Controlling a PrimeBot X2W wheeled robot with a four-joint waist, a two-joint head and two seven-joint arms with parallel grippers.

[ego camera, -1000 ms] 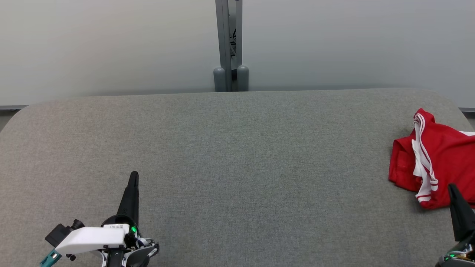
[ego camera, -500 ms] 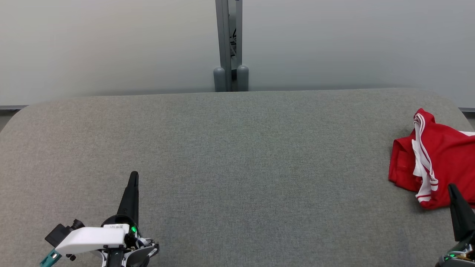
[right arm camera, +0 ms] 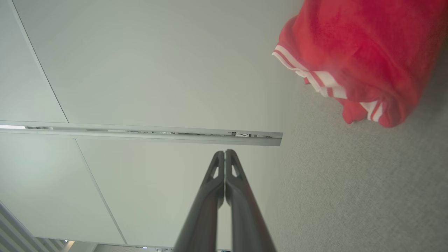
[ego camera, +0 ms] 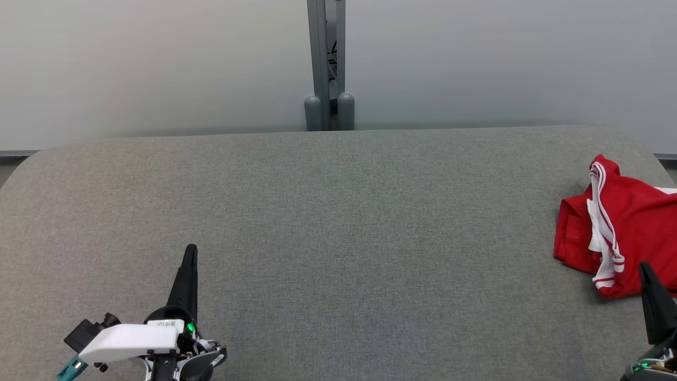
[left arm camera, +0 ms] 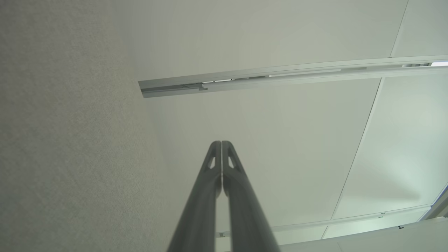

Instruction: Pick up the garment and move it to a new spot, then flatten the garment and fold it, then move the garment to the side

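Garment lies folded in a bundle at the grey worktop's right edge; left gripper and right gripper both rest with fingers pressed together, empty.

I count one red garment and one grey surface. I have two claws: my left claw and my right claw. Behind stand two rounded posts.
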